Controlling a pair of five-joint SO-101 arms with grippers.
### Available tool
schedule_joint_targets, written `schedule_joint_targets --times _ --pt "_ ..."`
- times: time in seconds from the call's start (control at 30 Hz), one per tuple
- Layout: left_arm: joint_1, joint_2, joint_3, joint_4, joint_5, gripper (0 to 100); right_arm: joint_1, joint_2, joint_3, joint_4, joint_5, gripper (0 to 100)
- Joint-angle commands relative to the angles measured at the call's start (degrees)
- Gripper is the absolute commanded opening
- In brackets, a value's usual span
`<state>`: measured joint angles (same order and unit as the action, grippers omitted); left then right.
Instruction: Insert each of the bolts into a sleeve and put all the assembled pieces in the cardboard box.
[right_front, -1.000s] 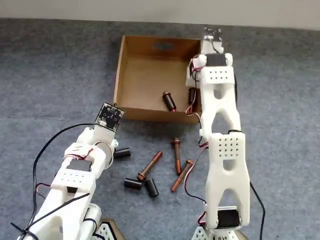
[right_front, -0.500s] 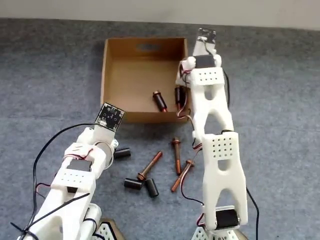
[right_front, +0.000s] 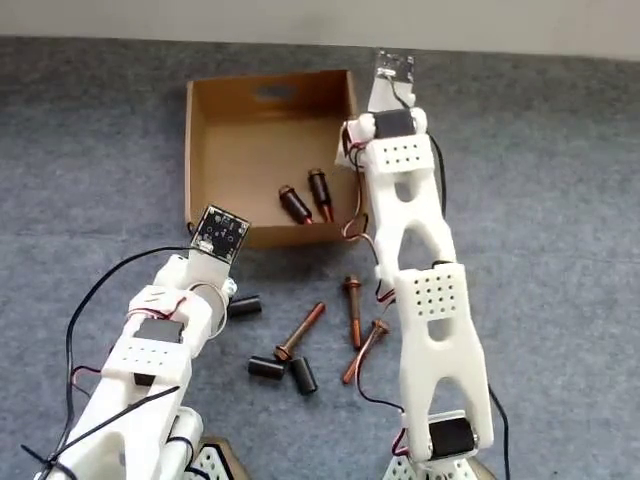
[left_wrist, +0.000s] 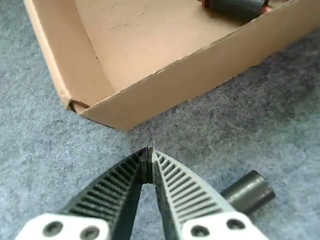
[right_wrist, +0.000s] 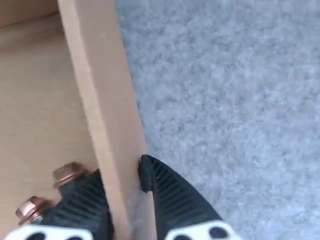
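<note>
The cardboard box (right_front: 190, 160) holds two assembled pieces (right_front: 295, 205) (right_front: 320, 190). My right gripper (right_wrist: 120, 172) is shut on the box's right wall (right_wrist: 100, 90), one finger inside and one outside; two copper bolt heads (right_wrist: 67, 174) lie just inside. Three loose bolts (right_front: 302, 330) (right_front: 353, 310) (right_front: 365, 350) and three black sleeves (right_front: 243, 306) (right_front: 265, 368) (right_front: 304, 376) lie on the carpet in front of the box. My left gripper (left_wrist: 149, 155) is shut on nothing, close to the box's front corner (left_wrist: 75, 106), with a sleeve (left_wrist: 248, 191) beside it.
Grey carpet (right_front: 560, 200) spreads around the box on all sides. The right arm (right_front: 420, 300) stretches past the loose bolts. A pale strip (right_front: 320, 20) runs along the far edge of the carpet.
The right arm has dragged the cardboard box to the left and turned it slightly; the two assembled pieces inside shifted with it. The left arm has not moved.
</note>
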<state>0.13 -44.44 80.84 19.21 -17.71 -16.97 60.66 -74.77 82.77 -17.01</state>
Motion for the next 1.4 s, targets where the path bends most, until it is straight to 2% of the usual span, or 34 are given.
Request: schedule_joint_targets --times 0.0,0.17,0.4,0.57,0.67,0.83,1.03,1.2,1.37 --pt "1.1 0.1 -0.1 -1.0 -0.5 2 -1.2 -1.8 -6.2 2.3 -0.8 5.0" --pt "1.1 0.1 -0.1 -1.0 -0.5 2 -1.4 -1.3 -7.8 5.7 -0.4 23.3" --pt "1.1 0.1 -0.1 -1.0 -0.5 2 -1.2 -2.1 -8.4 10.2 -0.4 23.1" --pt "1.1 0.1 -0.1 -1.0 -0.5 2 -2.4 -2.6 -16.1 16.4 -0.4 23.1" --pt "1.1 0.1 -0.1 -1.0 -0.5 2 -2.5 -2.5 -23.3 18.2 -0.4 20.3" --pt "1.0 0.1 -0.1 -1.0 -0.5 2 -2.1 -3.4 -26.9 18.4 4.4 0.0" --pt "0.9 0.1 -0.1 -1.0 -0.5 2 -1.8 -5.8 -26.9 18.6 4.9 3.5" --pt "0.9 0.1 -0.1 -1.0 -0.5 2 -2.5 -14.4 -18.1 18.6 4.9 3.7" --pt "1.0 0.1 -0.1 -1.0 -0.5 2 -4.4 -31.3 6.6 18.5 4.9 3.8"
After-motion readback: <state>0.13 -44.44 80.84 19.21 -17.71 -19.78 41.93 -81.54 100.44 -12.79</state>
